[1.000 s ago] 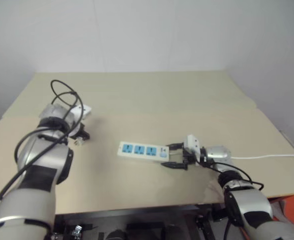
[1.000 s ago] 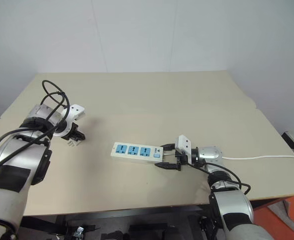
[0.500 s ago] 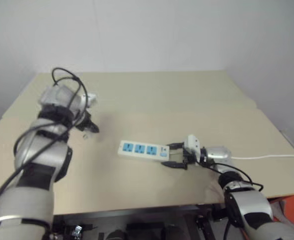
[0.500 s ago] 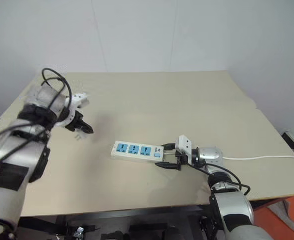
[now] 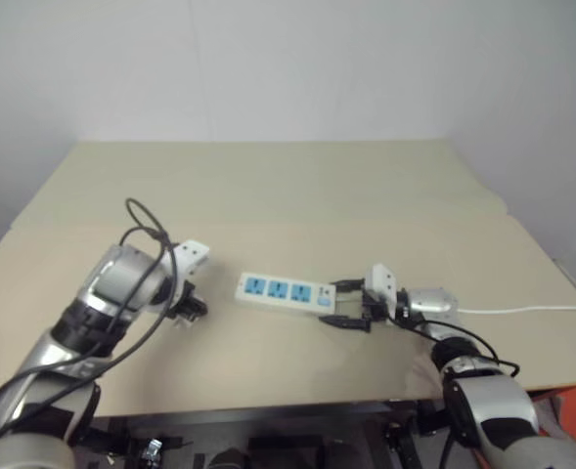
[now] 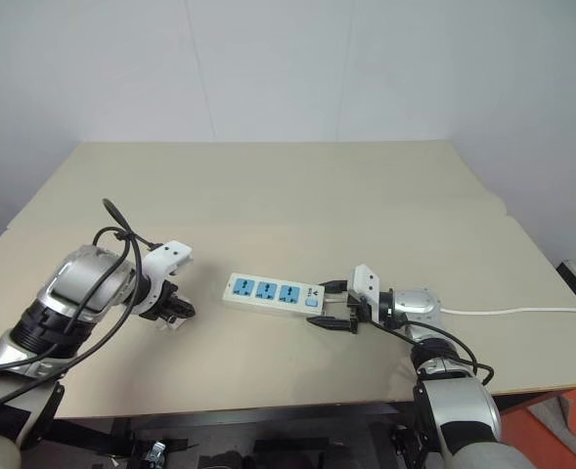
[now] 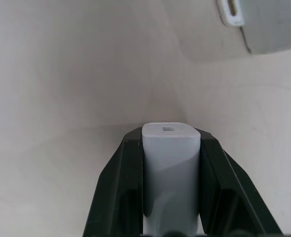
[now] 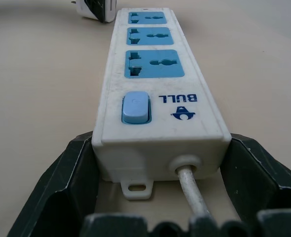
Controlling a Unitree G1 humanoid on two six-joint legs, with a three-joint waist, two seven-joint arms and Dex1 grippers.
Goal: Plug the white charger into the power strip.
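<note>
Beige surface, power strip at centre.
My left pincer clamps white charger at strip's 9 o'clock; right pincer straddles switch end, grip uncertain.

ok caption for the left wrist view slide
Left gripper shut on the white charger, power strip ahead.

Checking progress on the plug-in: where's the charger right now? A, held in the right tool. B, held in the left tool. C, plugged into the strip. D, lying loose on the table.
B: the charger sits clamped between the left tool's fingers, away from the strip.
</note>
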